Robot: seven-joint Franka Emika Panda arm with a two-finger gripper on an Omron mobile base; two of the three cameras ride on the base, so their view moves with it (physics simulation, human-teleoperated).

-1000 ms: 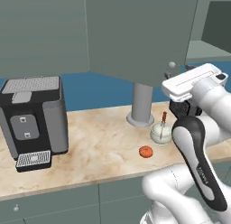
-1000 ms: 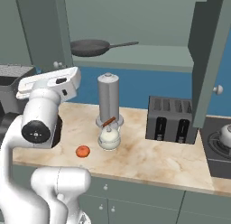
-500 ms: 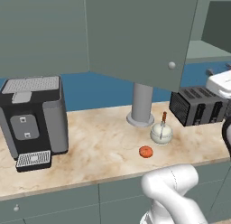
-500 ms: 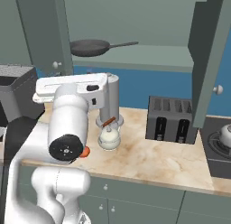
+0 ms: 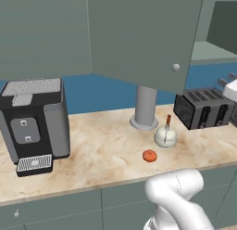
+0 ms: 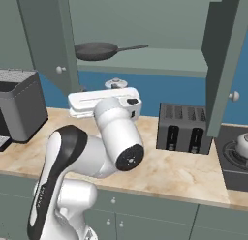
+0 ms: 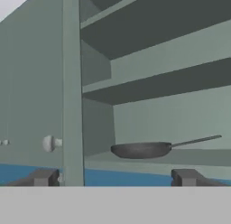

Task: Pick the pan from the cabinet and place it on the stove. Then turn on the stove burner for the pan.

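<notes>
While its two fingertips (image 7: 44, 177) stand wide apart at the bottom of the hand view, the end effector (image 7: 115, 179) holds and touches nothing. Ahead of it and a little above, the pan (image 7: 140, 150) sits flat on the lowest shelf of the open cabinet (image 7: 149, 85). Its long thin handle (image 7: 195, 140) runs off to the right (rising slightly towards the tip). The cabinet's door (image 7: 71, 90) stands edge-on just left of the end effector, a small round knob (image 7: 49, 143) beside it. In the right base view the arm hides part of the counter (image 6: 184, 173).
</notes>
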